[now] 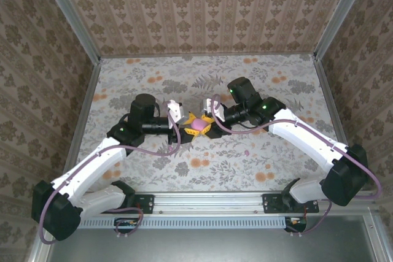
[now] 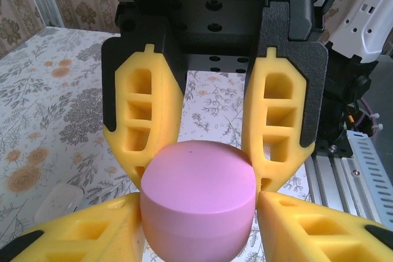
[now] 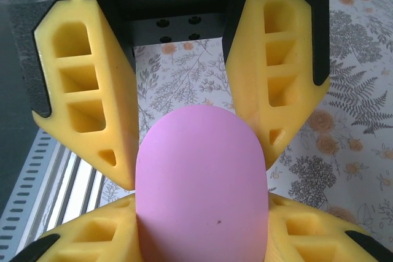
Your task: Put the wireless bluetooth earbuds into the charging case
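The pink charging case [image 1: 198, 125] hangs above the middle of the table, lid closed, held from the right. My left gripper [image 1: 186, 128] is part open around it from the left, and its yellow fingers [image 2: 80, 232] flank the case [image 2: 198, 194] low in the left wrist view. My right gripper [image 1: 209, 125] is shut on it from the right, its own fingers [image 3: 310, 232] flanking the case [image 3: 201, 194] in the right wrist view. In each wrist view the other gripper's fingers are at the far end. A tiny pink earbud [image 1: 246, 151] lies on the table to the right.
A white rounded object [image 2: 58, 199] lies on the flowered table under my left gripper, on the far side. The metal rail [image 1: 209, 202] runs along the near edge. Patterned walls close in the table [image 1: 276, 84] at the back and on both sides.
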{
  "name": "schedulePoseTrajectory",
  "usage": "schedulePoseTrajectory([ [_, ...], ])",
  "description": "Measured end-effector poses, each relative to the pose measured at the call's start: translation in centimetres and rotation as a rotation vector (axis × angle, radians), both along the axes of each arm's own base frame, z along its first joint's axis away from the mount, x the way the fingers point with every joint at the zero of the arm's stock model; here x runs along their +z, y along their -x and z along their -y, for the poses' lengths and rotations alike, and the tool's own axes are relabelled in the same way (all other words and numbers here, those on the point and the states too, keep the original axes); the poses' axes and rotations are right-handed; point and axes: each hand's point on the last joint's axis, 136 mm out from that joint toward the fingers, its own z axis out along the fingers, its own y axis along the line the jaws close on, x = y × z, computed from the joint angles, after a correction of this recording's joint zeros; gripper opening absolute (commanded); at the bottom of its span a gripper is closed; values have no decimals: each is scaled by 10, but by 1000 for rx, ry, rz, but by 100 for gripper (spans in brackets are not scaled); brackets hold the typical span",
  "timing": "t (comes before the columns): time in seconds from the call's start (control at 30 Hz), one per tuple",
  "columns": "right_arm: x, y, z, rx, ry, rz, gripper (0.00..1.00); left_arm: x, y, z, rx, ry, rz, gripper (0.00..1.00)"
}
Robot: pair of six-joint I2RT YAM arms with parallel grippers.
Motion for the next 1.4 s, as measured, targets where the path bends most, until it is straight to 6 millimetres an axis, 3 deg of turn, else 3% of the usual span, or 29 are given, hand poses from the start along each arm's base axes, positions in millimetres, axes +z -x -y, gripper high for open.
schedulePoseTrajectory([
  [0.23,3,-2,-1,-3,-11,12,39,-2,0,-1,4,-10,-8,57],
  [0.4,2,-2,-1,-3,-10,11,39,-2,-1,-1,10,-10,-6,45],
  [0.73,2,-1,0,3,-10,4,42,-3,-2,-1,13,-12,-7,37],
  [0.87,2,0,0,3,-10,4,47,-3,-2,-1,14,-12,-5,36],
  [1.03,4,-2,2,-20,-13,7,61,6,-7,1,33,20,25,34],
  [1.1,5,-3,4,-36,-12,6,63,9,-10,1,51,40,44,34],
  [1.23,13,-6,9,-79,-26,4,65,15,-14,1,80,79,69,34],
  [1.4,36,-14,21,-182,-82,-11,68,24,-21,2,122,137,96,34],
])
